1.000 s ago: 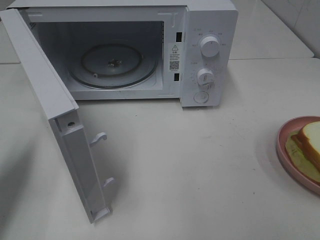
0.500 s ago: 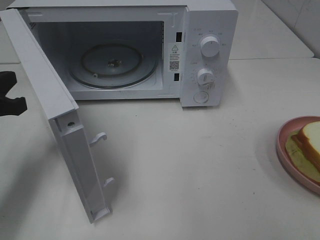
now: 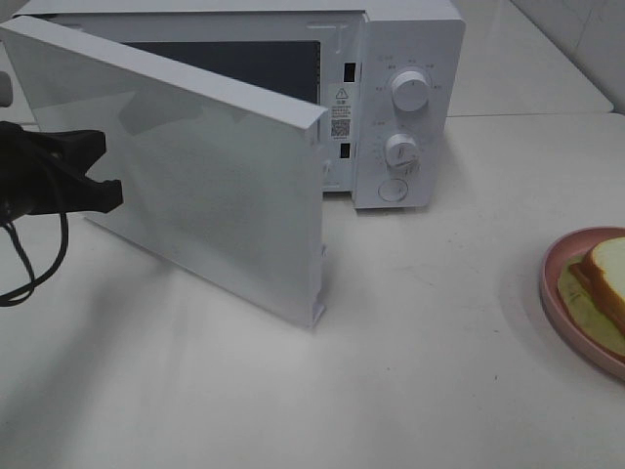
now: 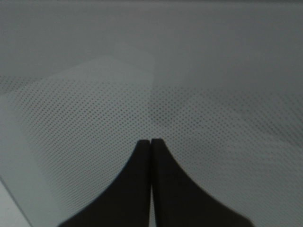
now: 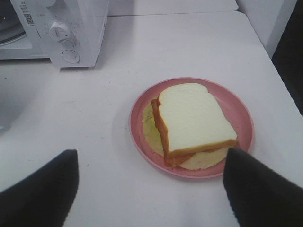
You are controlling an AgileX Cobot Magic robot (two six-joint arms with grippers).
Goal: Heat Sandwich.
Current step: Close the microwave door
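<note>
One sandwich [image 5: 194, 122] lies flat on one round pink plate [image 5: 239, 113], which sits on the white surface [image 3: 430, 332] well apart from the microwave [image 3: 405, 98], at the right edge of the exterior view. Its top slice faces upward; in the right wrist view its rounded crust end points toward the far side of the surface and its squarer end toward the camera, so its long axis runs roughly away from the right arm. A pale yellow-green layer shows beneath the bread on the plate, and an orange-red edge lines the side of the stack. The right tool [image 5: 151, 189] hangs above the surface just short of the plate, its two dark fingers [image 5: 40, 189] spread wide and gripping nothing. The left tool [image 4: 151, 142] is clenched, fingertips together with nothing between them, right up against the outer face of the single microwave door [image 3: 215, 186], which stands partly swung across the oven opening. Two dials [image 3: 409, 90] and one round button sit on the control panel.
</note>
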